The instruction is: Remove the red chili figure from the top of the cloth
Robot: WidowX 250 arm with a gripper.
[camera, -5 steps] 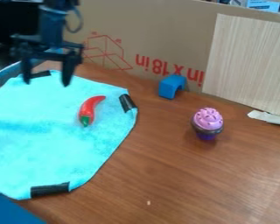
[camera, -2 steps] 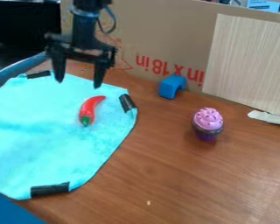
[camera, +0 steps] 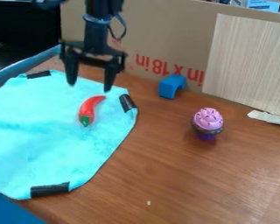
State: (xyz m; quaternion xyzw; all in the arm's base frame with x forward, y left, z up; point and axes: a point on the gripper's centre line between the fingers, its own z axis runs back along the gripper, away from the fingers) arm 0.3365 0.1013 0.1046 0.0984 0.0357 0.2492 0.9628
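red chili (camera: 90, 108) on cloth (camera: 54, 144) | fingers (camera: 110, 78) apart, abv | cupcake (camera: 207, 122) on tbl (camera: 189, 183)

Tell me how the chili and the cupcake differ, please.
The red chili is slim and curved, while the cupcake is round and stubby. The chili lies on its side on the turquoise cloth; the cupcake stands upright on the brown table. The chili has a green stem end, whereas the cupcake has pink frosting above a purple base. Neither is held by the gripper.
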